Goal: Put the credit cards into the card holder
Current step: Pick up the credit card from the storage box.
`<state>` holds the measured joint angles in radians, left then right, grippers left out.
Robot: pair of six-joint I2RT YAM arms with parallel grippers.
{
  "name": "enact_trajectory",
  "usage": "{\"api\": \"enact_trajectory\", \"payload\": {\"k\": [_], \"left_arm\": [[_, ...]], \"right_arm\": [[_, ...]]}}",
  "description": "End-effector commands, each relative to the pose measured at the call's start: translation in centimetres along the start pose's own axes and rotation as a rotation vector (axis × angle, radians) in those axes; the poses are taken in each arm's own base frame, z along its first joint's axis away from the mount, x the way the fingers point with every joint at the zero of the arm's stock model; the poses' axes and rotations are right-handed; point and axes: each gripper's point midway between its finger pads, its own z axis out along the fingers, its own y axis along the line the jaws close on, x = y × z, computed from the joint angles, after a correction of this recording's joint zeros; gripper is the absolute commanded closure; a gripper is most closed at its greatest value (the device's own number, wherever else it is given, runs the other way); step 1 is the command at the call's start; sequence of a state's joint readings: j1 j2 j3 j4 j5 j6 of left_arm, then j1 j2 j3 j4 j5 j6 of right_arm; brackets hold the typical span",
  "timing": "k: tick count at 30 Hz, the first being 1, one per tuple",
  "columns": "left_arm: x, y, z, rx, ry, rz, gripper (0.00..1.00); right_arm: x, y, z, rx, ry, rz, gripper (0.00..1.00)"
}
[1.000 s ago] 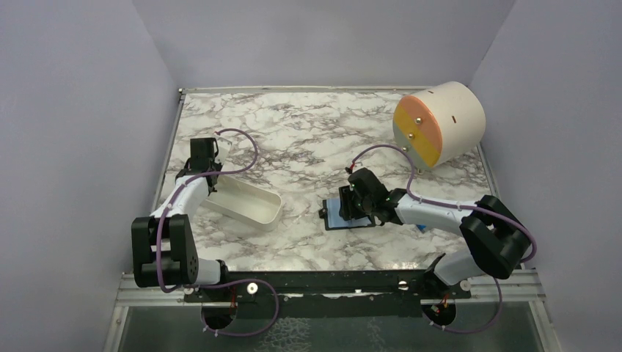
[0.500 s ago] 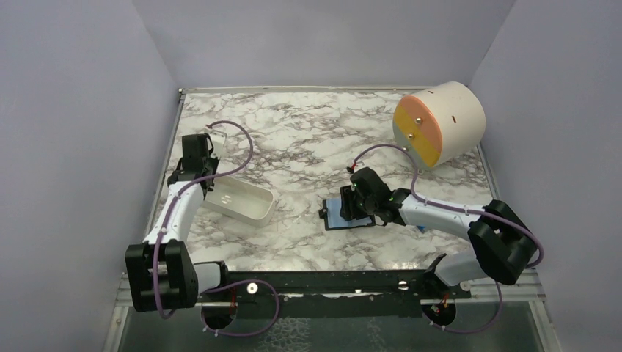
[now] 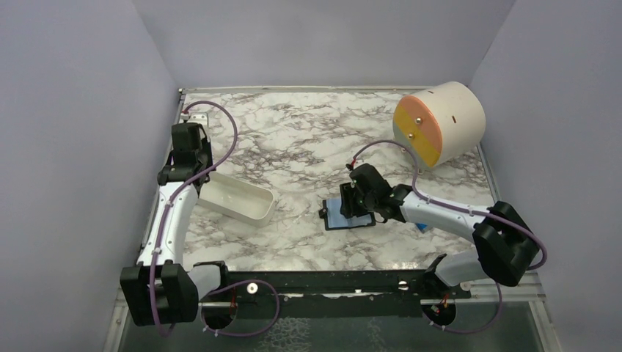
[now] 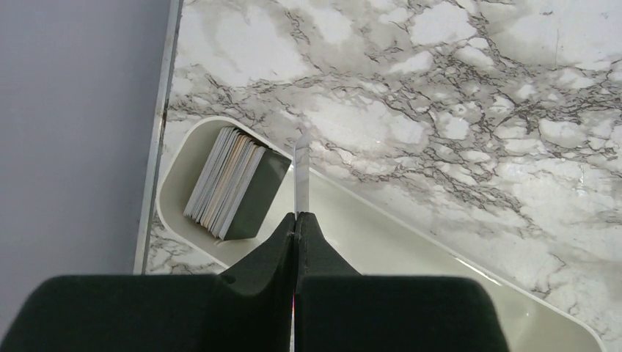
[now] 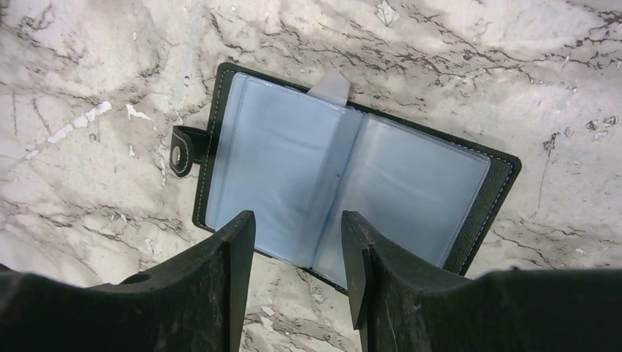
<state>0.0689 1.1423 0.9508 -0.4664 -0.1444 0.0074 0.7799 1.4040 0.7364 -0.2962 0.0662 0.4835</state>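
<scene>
Card pick-up over the tray. Here the left claw (image 4: pixel 296 218) is clenched on a single credit card (image 4: pixel 295 176), seen edge-on as a thin pale line rising from between the fingertips, above the white tray (image 4: pixel 440 257). The remaining credit cards (image 4: pixel 233 183) stand as a leaning stack at the tray's left end, close to the edge of the worktop (image 3: pixel 293 139). Mid-worktop, the card holder (image 5: pixel 345 169) lies open and flat, light blue sleeves upward, its strap (image 5: pixel 178 154) at the left. Over it the right claw (image 5: pixel 297 227) is about half open, fingers apart, gripping nothing — whether the tips touch the holder cannot be told.

Handling, as judged: each card is light, stiff and smooth, apt to slip or swivel in a pinch. It is best held across a short edge, leaving most of its length free to enter a sleeve. The sleeves look thin and limp, so a mouth will likely need pinning open — and the holder seems light enough to slide under a pushing card.
</scene>
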Motion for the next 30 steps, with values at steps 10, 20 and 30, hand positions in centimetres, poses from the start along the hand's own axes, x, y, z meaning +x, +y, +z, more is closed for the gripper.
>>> {"api": "enact_trajectory", "payload": {"k": [10, 20, 30], "left_arm": [[0.1, -4.7, -2.9, 0.244, 0.001, -0.182, 1.00], [0.2, -9.5, -6.6, 0.531, 0.049, -0.290, 1.00], [-0.7, -14.1, -11.8, 0.878, 0.076, -0.430, 1.00]], "right_arm": [[-3.7, 4.3, -3.1, -0.175, -0.073, 0.036, 0.53], [-8.2, 12.3, -9.9, -0.641, -0.239, 0.093, 0.47], [-13.1, 17.8, -13.3, -0.981, -0.330, 0.223, 0.36]]}}
